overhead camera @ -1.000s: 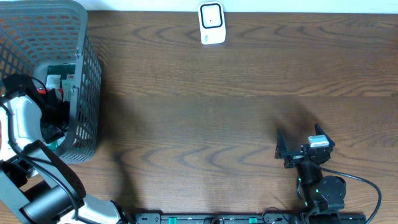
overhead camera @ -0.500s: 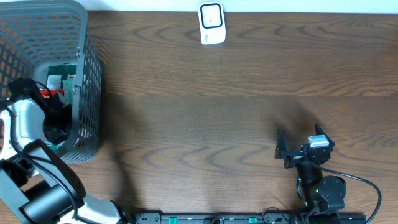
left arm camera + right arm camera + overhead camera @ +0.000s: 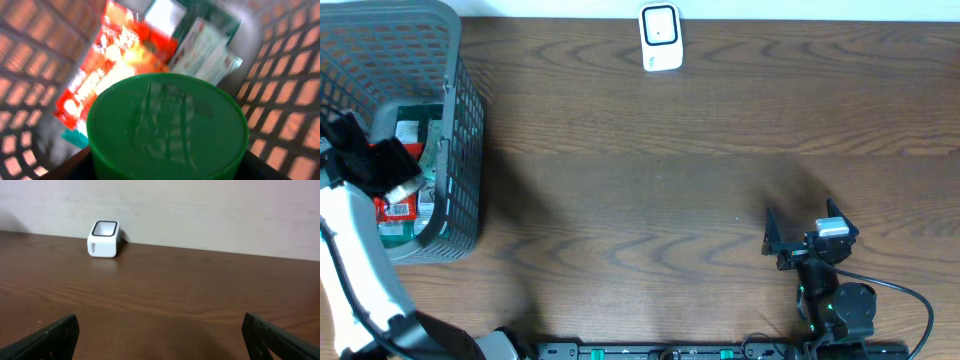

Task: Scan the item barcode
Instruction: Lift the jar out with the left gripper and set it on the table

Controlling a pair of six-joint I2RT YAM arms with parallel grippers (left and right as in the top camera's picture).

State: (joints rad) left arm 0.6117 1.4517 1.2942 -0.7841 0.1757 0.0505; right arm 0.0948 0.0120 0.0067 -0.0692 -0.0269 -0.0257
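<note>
At the far left, the left pincer (image 3: pixel 382 165) hangs over the grey mesh basket (image 3: pixel 460 120). From overhead its black body hides most of whatever it carries. In the left wrist view a green-lidded item (image 3: pixel 167 125) fills the frame, blurred and very close. Only the round lid shows; the body beneath it is out of sight, and no barcode can be made out. Dark fingers (image 3: pixel 72 162) flank the lid at the bottom corners, half-closed and apparently gripping it, though the contact itself is cut off by the frame's edge.

Inside the basket, below the lid, lies a red packet (image 3: pixel 110 65), and just beside it white-and-green cartons (image 3: pixel 205 47), all too smeared to read. Overhead, the arm covers part of them.

The brown wood-grain table (image 3: pixel 670 200) is bare across its middle. A small white scanner (image 3: pixel 660 38) stands at the far edge, well apart from the basket, its dark-framed window facing up.

At the right, the right pincer (image 3: pixel 807 225) sits low near the table's front edge, spread wide with nothing between its fingers, pointing toward the scanner. Its wrist view shows a plain pale wall (image 3: pixel 200 210) behind the table.
</note>
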